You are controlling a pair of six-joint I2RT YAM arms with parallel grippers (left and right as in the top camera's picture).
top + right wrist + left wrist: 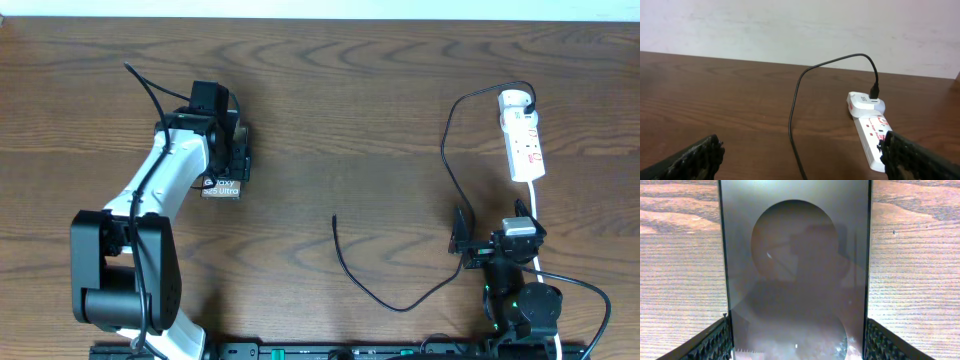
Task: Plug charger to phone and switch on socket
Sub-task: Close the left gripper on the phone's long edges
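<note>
Phone (795, 270) clamped edge to edge between my left fingers (710, 342) at the left of the worktop (380, 100), my right fingers (695, 160) spread and empty near the socket (523, 140). The charger (400, 303) tip lies loose mid-worktop, well apart from both. Its thin, limp cable could slip my pinch, and a push could twist the phone askew.

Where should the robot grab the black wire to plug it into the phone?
Pinch the charger just behind its loose tip, coming straight down from above. That end lies flat on the table with nothing beside it, so there is room to close across the thin cable.
</note>
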